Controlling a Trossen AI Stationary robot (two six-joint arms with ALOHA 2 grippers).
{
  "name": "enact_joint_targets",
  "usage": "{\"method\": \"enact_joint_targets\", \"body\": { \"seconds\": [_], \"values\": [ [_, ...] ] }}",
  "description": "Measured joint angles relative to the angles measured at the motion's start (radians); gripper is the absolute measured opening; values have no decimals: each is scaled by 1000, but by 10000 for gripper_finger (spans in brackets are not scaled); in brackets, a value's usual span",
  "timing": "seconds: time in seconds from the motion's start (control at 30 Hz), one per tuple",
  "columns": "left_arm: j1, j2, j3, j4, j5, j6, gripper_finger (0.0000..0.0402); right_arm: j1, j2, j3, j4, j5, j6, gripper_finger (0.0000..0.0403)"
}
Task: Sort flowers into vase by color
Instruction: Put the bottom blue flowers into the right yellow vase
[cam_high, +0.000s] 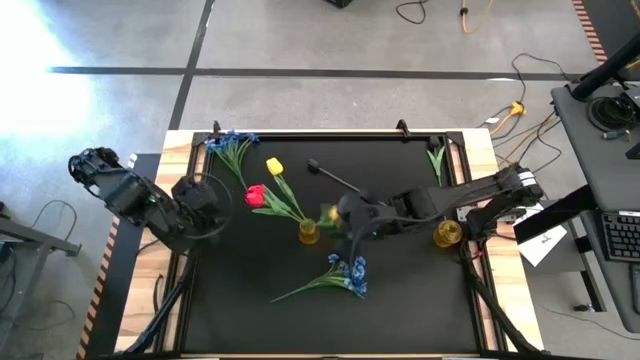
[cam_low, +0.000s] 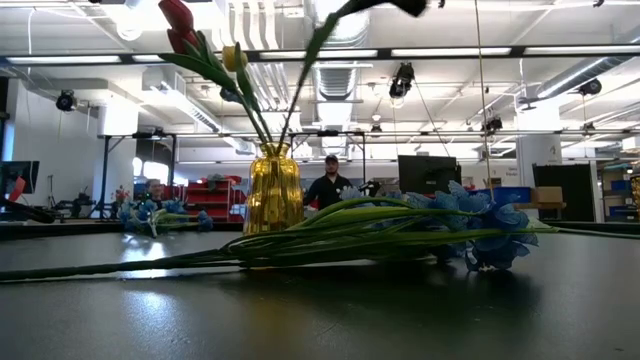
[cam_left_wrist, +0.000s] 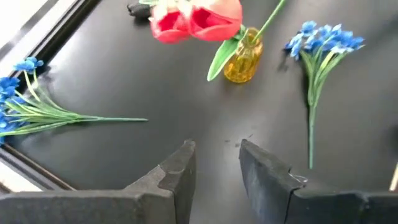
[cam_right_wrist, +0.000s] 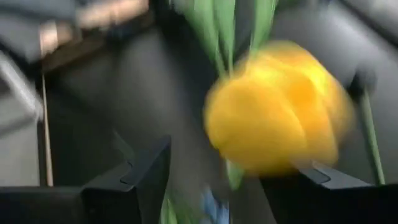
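An amber glass vase (cam_high: 308, 232) (cam_low: 273, 190) stands mid-table with a red tulip (cam_high: 255, 195) and a yellow tulip (cam_high: 274, 166) leaning out of it. A third stem rises from it toward my right gripper (cam_high: 345, 222). That gripper is open, and a blurred yellow tulip head (cam_right_wrist: 277, 106) sits between its fingers. One blue spray (cam_high: 345, 275) (cam_low: 480, 225) lies flat near the vase. Another blue spray (cam_high: 230, 143) lies at the far left corner. My left gripper (cam_high: 205, 200) (cam_left_wrist: 214, 155) hovers open at the table's left side, holding nothing. My right gripper (cam_right_wrist: 230, 168) stands open around the yellow tulip's head, which is blurred and overlaps one finger (cam_right_wrist: 323, 180). I cannot tell whether either finger touches it. The tulip's green stem (cam_right_wrist: 217, 31) runs away from the gripper toward the vase.
A second amber vase (cam_high: 447, 234) stands by the right edge, under the right arm. A loose green leafy stem (cam_high: 437, 160) lies at the far right. A dark stick-like thing (cam_high: 332, 177) lies behind the middle vase. People (cam_low: 328, 185) show in the room beyond the table.
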Motion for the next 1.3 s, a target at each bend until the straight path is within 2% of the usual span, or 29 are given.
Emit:
{"method": "enact_joint_targets", "body": {
  "seconds": [0.23,0.4,0.53,0.73,0.83,1.07,1.3],
  "values": [
    [0,-74,-16,0,-47,-6,91,76,-38,-1,-338,-11,56,224],
    [0,-102,-89,59,-52,6,79,119,-35,-25,-321,-7,75,219],
    [-2,-107,-193,193,9,91,78,156,-33,-61,-298,-2,119,221],
    [-17,-90,-360,441,171,112,78,231,-32,-74,-303,16,239,221],
    [-44,-67,-432,582,206,118,80,264,-32,-74,-303,19,294,220],
    [-63,37,-572,894,196,123,123,322,-32,-74,-303,95,440,219],
    [-70,229,-581,1073,187,183,192,386,-32,-54,-304,130,606,219]
  ]
}}
